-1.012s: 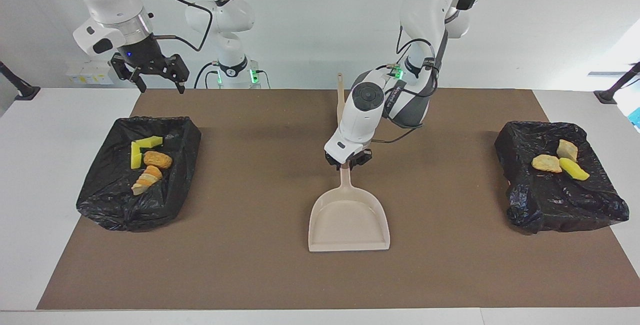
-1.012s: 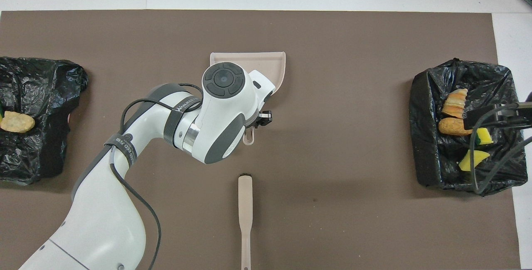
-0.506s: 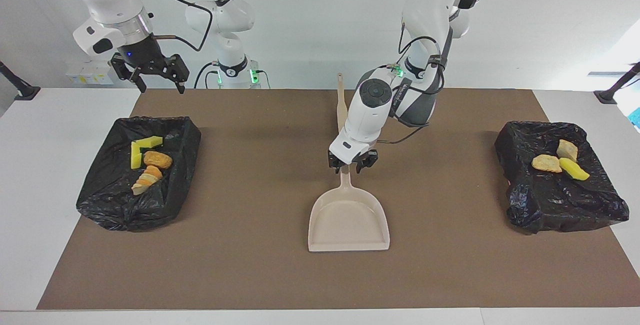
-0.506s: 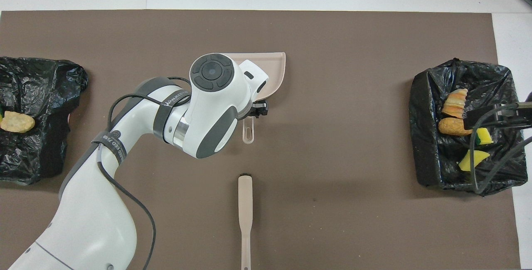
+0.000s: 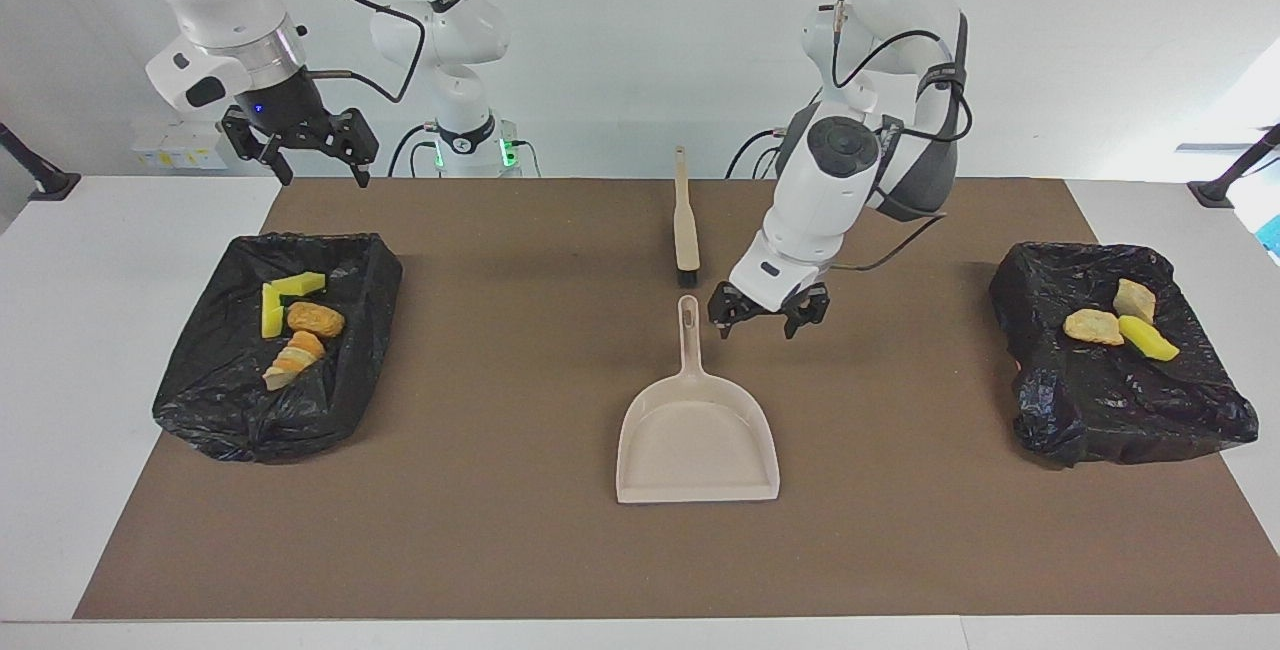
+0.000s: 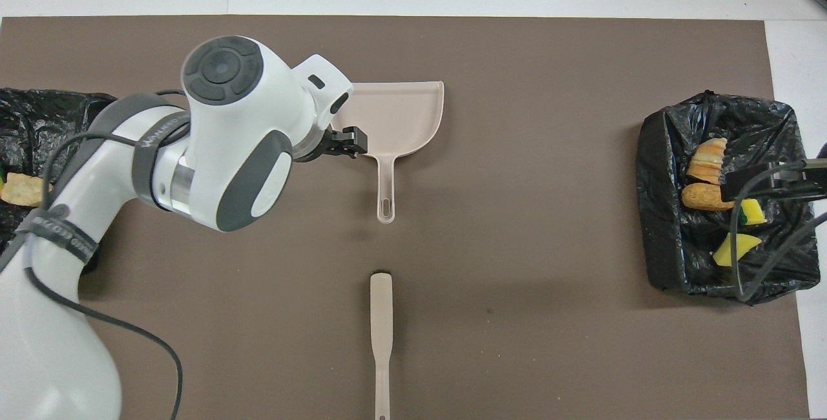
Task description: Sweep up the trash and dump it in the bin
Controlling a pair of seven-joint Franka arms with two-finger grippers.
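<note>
Dustpan lies flat beside released left tool; right tool waits released.

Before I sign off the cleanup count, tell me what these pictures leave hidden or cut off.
- Overhead view: the bin at the left arm's end is cut by the frame edge and covered by that arm; only one scrap shows there.
- Overhead view: the right hand and its cables cover part of the trash in the other bin.
- Overhead view: the left arm covers a corner of the dustpan.
</note>
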